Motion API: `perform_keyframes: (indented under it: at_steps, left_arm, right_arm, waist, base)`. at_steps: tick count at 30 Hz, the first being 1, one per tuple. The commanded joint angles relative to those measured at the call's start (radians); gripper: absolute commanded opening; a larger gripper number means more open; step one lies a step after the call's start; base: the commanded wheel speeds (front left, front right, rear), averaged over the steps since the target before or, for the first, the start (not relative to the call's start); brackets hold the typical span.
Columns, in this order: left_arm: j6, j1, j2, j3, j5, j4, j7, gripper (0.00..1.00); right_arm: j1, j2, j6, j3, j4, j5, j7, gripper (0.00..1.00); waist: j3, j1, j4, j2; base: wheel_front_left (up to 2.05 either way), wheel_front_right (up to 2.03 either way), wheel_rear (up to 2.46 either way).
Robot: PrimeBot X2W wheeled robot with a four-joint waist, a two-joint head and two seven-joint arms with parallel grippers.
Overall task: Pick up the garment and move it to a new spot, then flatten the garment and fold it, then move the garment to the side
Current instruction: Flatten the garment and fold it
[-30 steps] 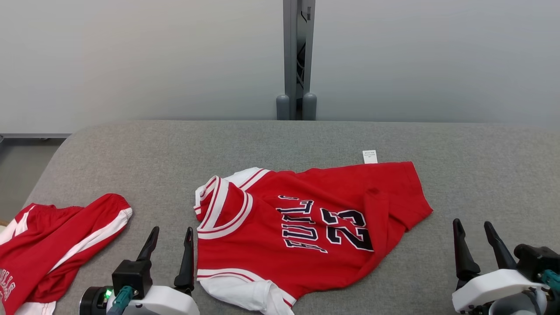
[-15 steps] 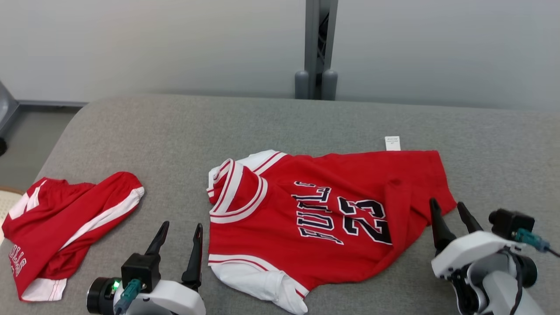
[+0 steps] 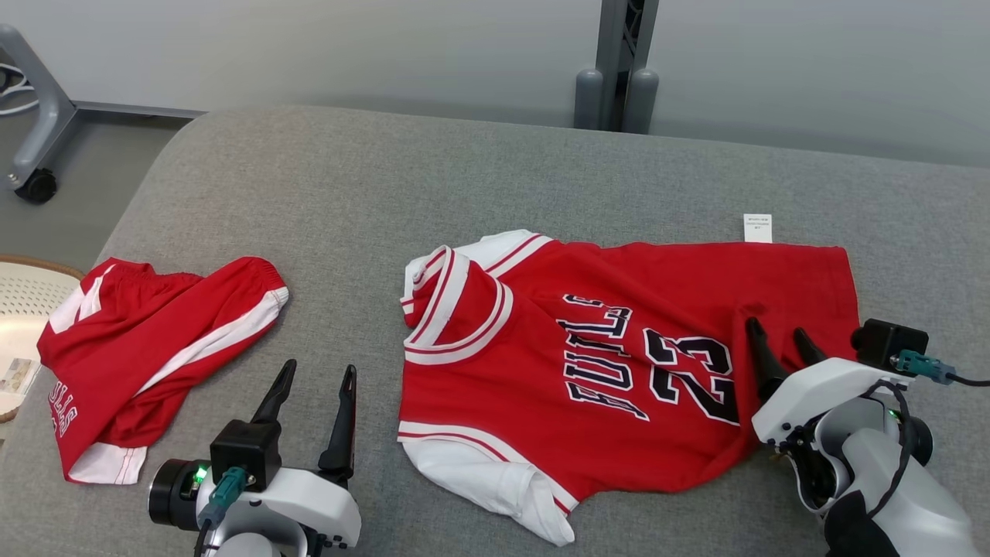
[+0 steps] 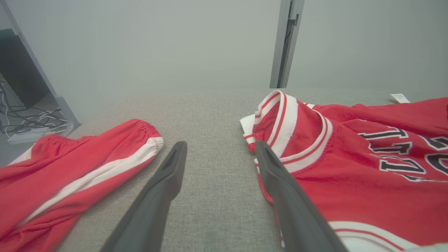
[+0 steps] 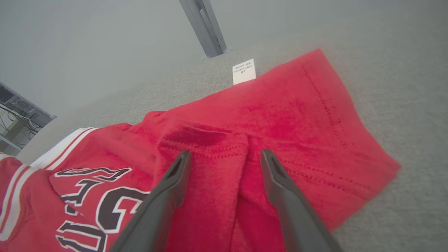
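Note:
The garment [image 3: 619, 363] is a red jersey with white trim and dark lettering, lying rumpled on the grey padded table [image 3: 387, 178], collar to the left. My right gripper [image 3: 774, 326] is open just above the jersey's right end. In the right wrist view its fingers straddle a folded-over flap of the hem [image 5: 210, 147], with the right gripper [image 5: 226, 152] not closed on it. My left gripper [image 3: 319, 367] stands open over bare table just left of the collar. In the left wrist view, the left gripper [image 4: 220, 143] has the garment [image 4: 350, 168] to its right.
Red shorts [image 3: 155, 340] with white stripes lie at the table's left end, and the shorts [image 4: 70, 182] are left of my left fingers. A white label [image 3: 757, 227] sticks out at the jersey's far edge. A grey post [image 3: 619, 62] stands behind the table; a pale basket [image 3: 23, 294] sits off its left end.
The camera has swung, shifting the whole picture. My right gripper has moved in from the bare table onto the jersey's right end. The left gripper has hardly moved.

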Motion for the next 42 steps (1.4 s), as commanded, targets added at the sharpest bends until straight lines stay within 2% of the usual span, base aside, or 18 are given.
perform_keyframes:
  at_steps: [1, 8, 19, 21, 23, 27, 31, 42]
  left_arm:
    - [-0.005, -0.014, 0.004, 0.003, 0.002, -0.002, 0.000, 1.00]
    - [0.001, -0.019, 0.004, 0.000, -0.006, -0.004, 0.000, 1.00]
    - [0.002, -0.034, 0.004, -0.002, -0.002, 0.001, 0.000, 1.00]
    - [0.002, -0.036, 0.004, -0.002, 0.000, 0.002, 0.000, 1.00]
    - [0.001, -0.034, 0.004, 0.000, 0.003, 0.003, 0.000, 1.00]
    - [0.001, -0.032, 0.004, 0.001, 0.006, 0.005, 0.000, 1.00]
    - [0.000, -0.026, 0.005, 0.002, 0.007, 0.007, 0.000, 1.00]
    - [0.009, 0.006, 0.004, 0.004, -0.006, 0.009, 0.000, 1.00]
  right_arm:
    - [-0.015, -0.010, 0.000, 0.008, 0.016, 0.016, -0.001, 1.00]
    - [-0.056, -0.010, 0.000, 0.032, 0.079, 0.064, -0.015, 1.00]
    - [-0.092, -0.011, 0.000, 0.093, 0.097, 0.155, 0.005, 1.00]
    - [-0.092, -0.014, 0.000, 0.108, 0.090, 0.170, 0.012, 0.82]
    - [-0.090, -0.019, 0.000, 0.122, 0.087, 0.183, 0.015, 0.45]
    - [-0.085, -0.027, 0.000, 0.146, 0.082, 0.210, 0.005, 0.13]
    - [-0.077, -0.034, 0.000, 0.167, 0.078, 0.231, -0.007, 0.00]
    - [-0.014, -0.070, 0.000, 0.221, 0.010, 0.267, -0.038, 0.00]
  waist:
    - [0.002, 0.0000, 0.003, 0.0000]
    - [0.012, 0.0000, 0.007, 0.0000]
    - [0.030, 0.0000, 0.010, 0.0000]
    - [0.030, 0.0000, 0.011, 0.0000]
    - [0.029, 0.0000, 0.012, 0.0000]
    - [0.025, 0.0000, 0.012, 0.0000]
    - [0.018, 0.0000, 0.009, 0.0000]
    - [-0.041, 0.0000, -0.018, 0.0000]
  base:
    - [0.00, 0.00, 0.00]
    - [0.00, 0.00, 0.00]
    - [0.00, 0.00, 0.00]
    - [0.00, 0.00, 0.00]
    - [0.00, 0.00, 0.00]
    - [0.00, 0.00, 0.00]
    - [0.00, 0.00, 0.00]
    - [0.00, 0.00, 0.00]
